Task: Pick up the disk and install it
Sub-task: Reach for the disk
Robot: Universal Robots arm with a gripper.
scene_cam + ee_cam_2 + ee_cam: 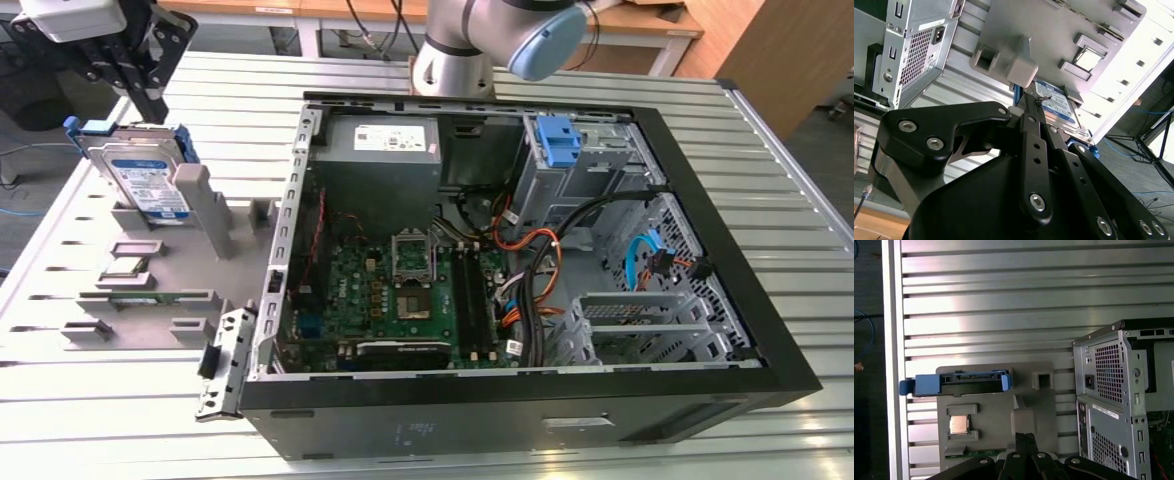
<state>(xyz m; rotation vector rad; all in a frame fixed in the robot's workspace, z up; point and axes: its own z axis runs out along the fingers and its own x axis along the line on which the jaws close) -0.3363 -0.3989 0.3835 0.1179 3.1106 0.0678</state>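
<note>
The disk (pixel 143 178) stands on edge in a slot of the grey fixture (pixel 200 215), at the exterior view's left. It is silver-grey with a white-and-blue label and a blue plastic bracket around it. My gripper (pixel 155 110) hangs just above its upper edge, black fingers drawn together and holding nothing. In the second wrist view the fingertips (pixel 1030 100) end close to the disk's label (pixel 1056 107). In the first wrist view the disk's blue bracket (pixel 956 382) is seen edge-on beyond the gripper (pixel 1026 436).
An open computer case (pixel 747 330) lies on the slatted metal table (pixel 134 420), with a motherboard (pixel 400 290), cables, and a blue bracket (pixel 558 140) in its drive bay. The grey fixture also holds a processor chip (pixel 959 425) and a green circuit strip (pixel 140 300).
</note>
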